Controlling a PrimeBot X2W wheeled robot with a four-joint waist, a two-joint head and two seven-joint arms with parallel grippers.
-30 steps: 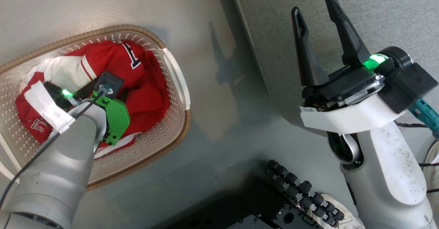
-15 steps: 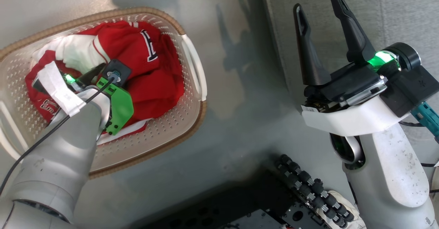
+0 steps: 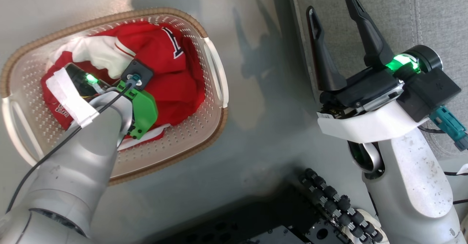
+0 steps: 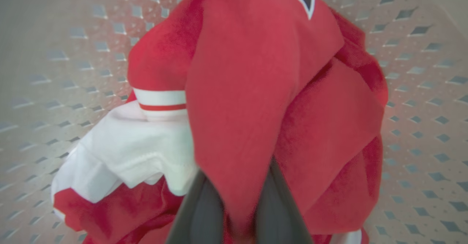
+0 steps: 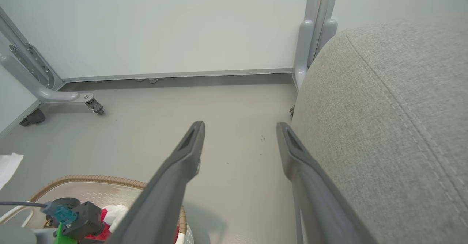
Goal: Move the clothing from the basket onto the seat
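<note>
Your left hand [image 4: 237, 171] is down inside the basket [image 3: 190, 127], which stands on the floor [image 3: 256, 138]. The left wrist view shows its two dark fingers drawn close together with a fold of red fabric pinched between them, so it looks clenched on the clothing [image 3: 172, 83]. All of the clothing lies heaped in the basket, with none of it on the seat [image 3: 438, 14].

Your right hand [image 3: 329, 0] hangs over the seat's near edge, spread wide and holding nothing.

Expect the clothing to handle as light, limp cloth. It has no stiffness, so it will sag and trail below the grip as it rises. The two pieces lie tangled, and the white sleeve [image 4: 139, 145] sits beside the pinched fold, so one piece may drag the other along or shed it partway.

A thick bunched fold near the middle of the red body, below the block letter [image 3: 175, 46], should hold better than a thin hem or cuff, which could slip out. Plan a high lift so the hanging tail passes over the rim. The basket looks light and may shift if the cloth snags on it.
</note>
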